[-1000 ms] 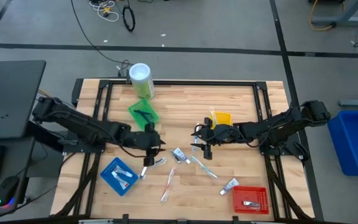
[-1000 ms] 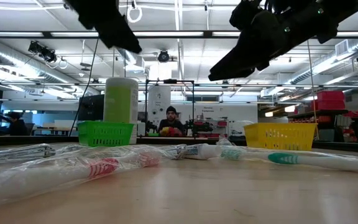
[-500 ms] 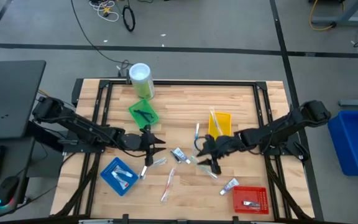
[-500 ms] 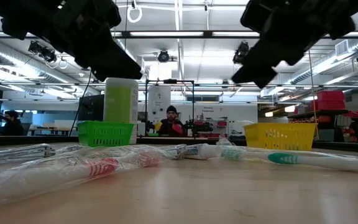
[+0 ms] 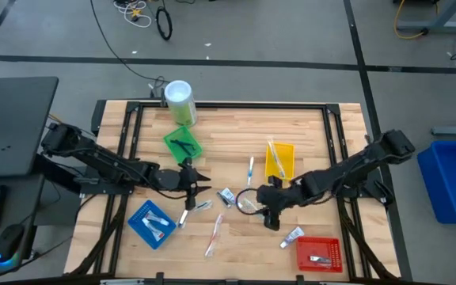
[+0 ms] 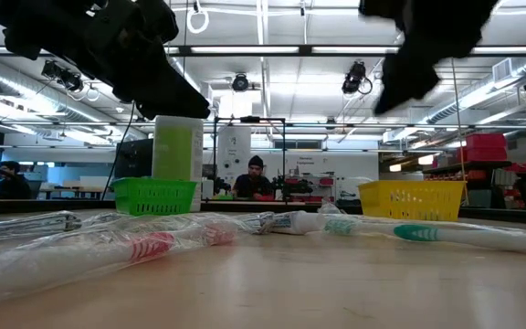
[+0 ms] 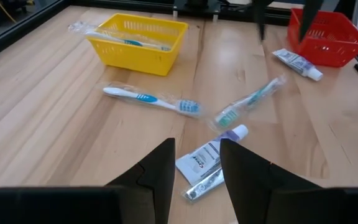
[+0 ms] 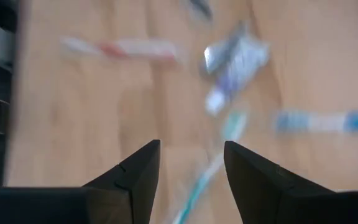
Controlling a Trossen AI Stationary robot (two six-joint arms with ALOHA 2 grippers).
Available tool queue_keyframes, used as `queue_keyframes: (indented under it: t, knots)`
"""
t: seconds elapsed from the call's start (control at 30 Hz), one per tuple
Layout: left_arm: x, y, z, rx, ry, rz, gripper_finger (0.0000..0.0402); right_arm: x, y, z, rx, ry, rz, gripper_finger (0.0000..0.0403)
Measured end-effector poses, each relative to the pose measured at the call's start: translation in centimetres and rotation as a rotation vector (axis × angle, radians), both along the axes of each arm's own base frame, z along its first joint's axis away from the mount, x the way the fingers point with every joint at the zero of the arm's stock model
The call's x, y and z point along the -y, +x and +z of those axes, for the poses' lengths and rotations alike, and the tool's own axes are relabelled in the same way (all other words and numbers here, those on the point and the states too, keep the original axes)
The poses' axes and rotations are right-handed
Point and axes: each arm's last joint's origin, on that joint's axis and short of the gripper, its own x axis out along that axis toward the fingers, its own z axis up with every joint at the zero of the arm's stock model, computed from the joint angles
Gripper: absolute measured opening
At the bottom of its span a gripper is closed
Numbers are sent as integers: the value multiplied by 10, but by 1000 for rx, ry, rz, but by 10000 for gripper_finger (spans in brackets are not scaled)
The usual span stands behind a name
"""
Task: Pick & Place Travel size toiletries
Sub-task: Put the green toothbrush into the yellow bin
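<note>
I see the wooden table carrying green, yellow, blue and red trays, a tall green canister at its far left, and toothbrushes and tubes scattered mid-table.

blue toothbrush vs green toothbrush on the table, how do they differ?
The blue toothbrush lies on bare wood beside the yellow tray; the green toothbrush lies nearer the red tray. The blue one's markings are blue, the green one's teal. In the left wrist view they lie at different angles. Both are wrapped in clear plastic, flat on the table, ungripped.
</note>
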Motion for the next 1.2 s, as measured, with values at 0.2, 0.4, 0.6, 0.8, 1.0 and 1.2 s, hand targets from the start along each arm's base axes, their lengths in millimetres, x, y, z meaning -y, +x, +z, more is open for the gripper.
queue_keyframes:
  t: [0.2, 0.4, 0.6, 0.8, 1.0, 1.2]
  knots:
    - [0, 0, 0, -4, 16, -7, 137, -5, 7, -46, -208, -2, -44, 192]
    - [0, 0, -1, -9, 12, -5, 137, -3, 14, -77, -304, -31, -71, 188]
    - [0, 0, -1, -11, 11, -4, 137, -2, 19, -85, -319, -23, -88, 174]
    - [0, 0, -1, -11, 12, -5, 137, -2, 18, -86, -326, -30, -78, 126]
    - [0, 0, -1, -12, 12, -5, 137, -1, 17, -86, -335, -33, -72, 57]
    - [0, 0, -1, -12, 16, -6, 137, 3, 8, -73, -390, 26, 13, 42]
